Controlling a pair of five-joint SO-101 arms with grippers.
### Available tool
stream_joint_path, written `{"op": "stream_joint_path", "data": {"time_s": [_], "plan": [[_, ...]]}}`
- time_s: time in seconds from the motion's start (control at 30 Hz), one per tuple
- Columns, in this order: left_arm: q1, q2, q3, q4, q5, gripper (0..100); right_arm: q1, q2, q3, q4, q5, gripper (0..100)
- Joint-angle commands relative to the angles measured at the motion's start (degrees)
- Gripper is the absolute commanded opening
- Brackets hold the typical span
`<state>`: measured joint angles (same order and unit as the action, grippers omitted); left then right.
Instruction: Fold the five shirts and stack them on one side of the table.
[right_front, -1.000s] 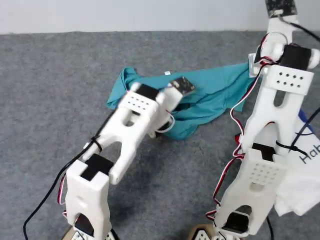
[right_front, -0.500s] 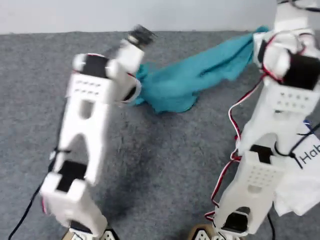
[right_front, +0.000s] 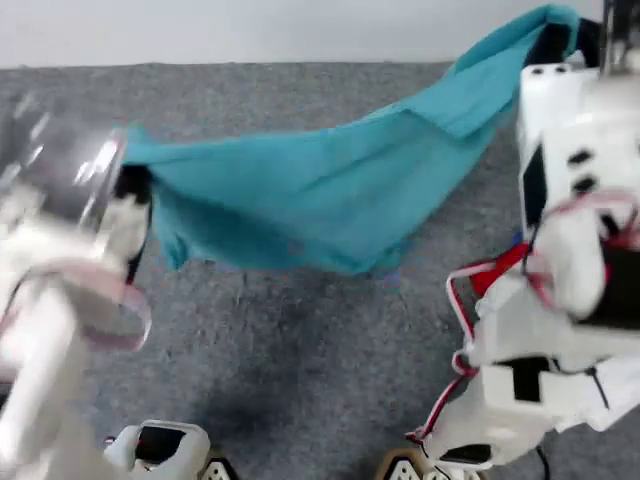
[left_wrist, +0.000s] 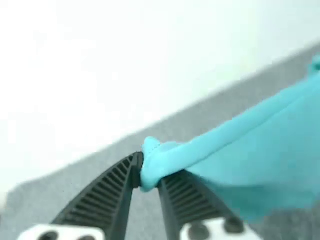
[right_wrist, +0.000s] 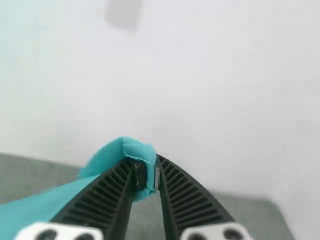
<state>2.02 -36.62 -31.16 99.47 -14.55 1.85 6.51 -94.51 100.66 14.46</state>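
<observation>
Left gripper clamped on a bunched corner of the teal shirt, black ribbed fingers pinched tight on the fabric with a small wad poking out past the tips. Right gripper likewise closed on another corner of the same shirt, a folded edge of cloth squeezed between its jaws, the rest trailing down and away beneath it. In the high view the shirt hangs stretched between the two arms, off the grey table. Its long axis runs side to side across the table, from the left gripper at the left to the right gripper near the far right corner, so the line slants, the right end sitting farther back toward the white wall. The top edge is pulled fairly taut between the grips and the body of the shirt sags below it as a broad sheet, deepest around the middle. A short flap droops just beside the left gripper. Cannot tell whether the lowest hem touches the table. Red wires loop along the right arm, near the shirt's lower right edge.
</observation>
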Motion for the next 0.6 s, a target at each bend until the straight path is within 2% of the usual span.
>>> {"op": "stream_joint_path", "data": {"time_s": [0.0, 0.17, 0.4, 0.5, 0.57], "plan": [[-0.7, -6.15, -1.36, -0.09, -0.53, 1, -4.18, -8.66, 2.99, 2.51, -0.26, 1.0], [-1.05, -12.13, -1.36, -1.32, -0.53, 1, -7.43, -27.65, 21.36, 2.42, -0.62, 1.0], [-5.8, -14.42, -1.45, -1.58, -0.53, 1, -7.43, -55.78, 51.78, 1.27, -2.64, 1.0], [-5.89, -14.51, -1.54, -1.58, -0.35, 1, -6.9, -61.76, 58.99, -0.75, -2.64, 1.0], [-5.89, -14.51, -2.77, -1.58, -0.26, 1, -4.0, -63.96, 59.87, -1.63, -2.73, 1.0]]}}
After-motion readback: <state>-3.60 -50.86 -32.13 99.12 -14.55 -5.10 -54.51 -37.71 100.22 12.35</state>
